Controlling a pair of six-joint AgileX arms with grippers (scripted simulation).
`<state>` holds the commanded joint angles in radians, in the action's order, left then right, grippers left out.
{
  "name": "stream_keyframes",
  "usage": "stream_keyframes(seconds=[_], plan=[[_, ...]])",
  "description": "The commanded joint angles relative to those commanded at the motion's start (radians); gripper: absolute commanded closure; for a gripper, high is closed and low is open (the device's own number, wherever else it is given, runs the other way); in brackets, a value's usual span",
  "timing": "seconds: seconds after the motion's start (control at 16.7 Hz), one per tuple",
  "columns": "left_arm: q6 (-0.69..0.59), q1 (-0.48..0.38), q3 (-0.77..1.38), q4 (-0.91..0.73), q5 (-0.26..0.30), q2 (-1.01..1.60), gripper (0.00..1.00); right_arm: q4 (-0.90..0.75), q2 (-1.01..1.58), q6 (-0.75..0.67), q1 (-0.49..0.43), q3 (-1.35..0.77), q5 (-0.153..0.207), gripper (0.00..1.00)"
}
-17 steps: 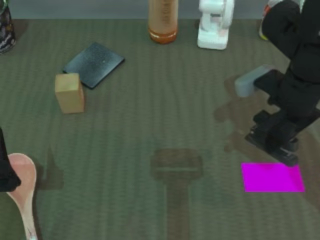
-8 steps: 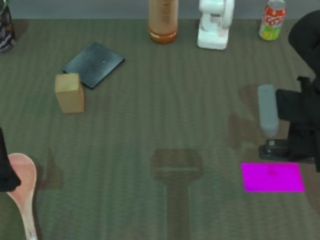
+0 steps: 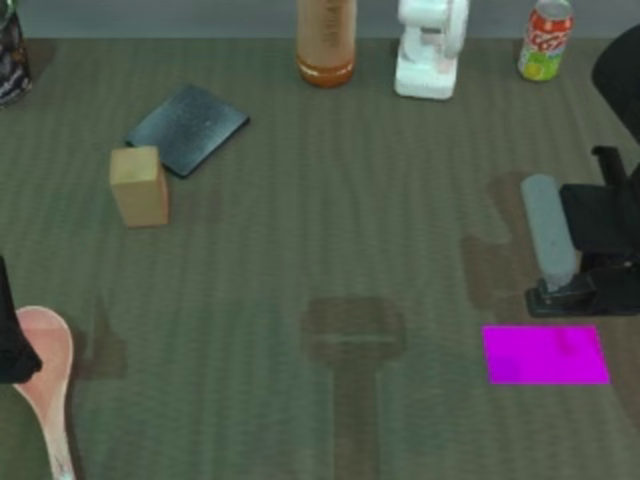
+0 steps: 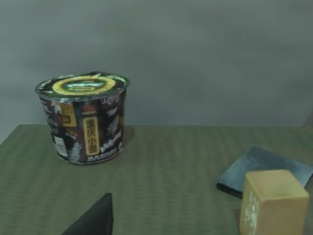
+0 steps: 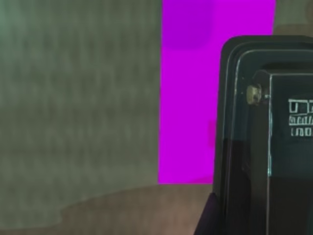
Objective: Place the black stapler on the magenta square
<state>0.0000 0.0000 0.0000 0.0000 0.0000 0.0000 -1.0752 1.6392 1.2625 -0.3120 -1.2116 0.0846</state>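
Observation:
The black stapler (image 3: 568,297), with its grey top bar (image 3: 548,232), hangs tilted above the table at the right, casting a shadow to its left. My right gripper (image 3: 605,270) is shut on it from the right edge of the top view. The magenta square (image 3: 545,354) lies flat just in front of the stapler, apart from it. In the right wrist view the stapler (image 5: 266,147) fills the right side and the magenta square (image 5: 205,88) lies to its left. My left gripper (image 3: 10,350) is parked at the left edge.
A pink spoon (image 3: 45,375) lies by the left arm. A tan block (image 3: 139,185) and a dark slate slab (image 3: 188,128) sit at the back left. A noodle cup (image 4: 83,117), orange bottle (image 3: 326,40), white appliance (image 3: 431,45) and soda can (image 3: 545,38) line the back.
My right arm has drawn back toward the right edge with the stapler, uncovering the soda can. The stapler has turned, so its grey bar now points toward the back.

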Motion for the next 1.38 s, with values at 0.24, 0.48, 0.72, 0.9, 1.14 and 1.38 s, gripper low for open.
stream_keyframes(seconds=[0.24,0.48,0.72,0.9,1.14,1.38], plan=[[0.000,0.000,0.000,0.000,0.000,0.000,0.00,0.014,0.010,-0.005,-0.006,0.008,0.001,1.00],[0.000,0.000,0.000,0.000,0.000,0.000,0.00,0.156,0.068,-0.022,-0.014,0.092,0.000,1.00],[0.000,0.000,0.000,0.000,0.000,0.000,0.00,0.345,0.143,-0.035,-0.029,0.196,-0.003,1.00],[0.000,0.000,0.000,0.000,0.000,0.000,0.00,0.400,0.169,-0.038,-0.035,0.228,-0.003,1.00],[0.000,0.000,0.000,0.000,0.000,0.000,0.00,0.400,0.169,-0.038,-0.035,0.228,-0.003,0.92],[0.000,0.000,0.000,0.000,0.000,0.000,0.00,0.400,0.169,-0.038,-0.035,0.228,-0.003,0.62]])
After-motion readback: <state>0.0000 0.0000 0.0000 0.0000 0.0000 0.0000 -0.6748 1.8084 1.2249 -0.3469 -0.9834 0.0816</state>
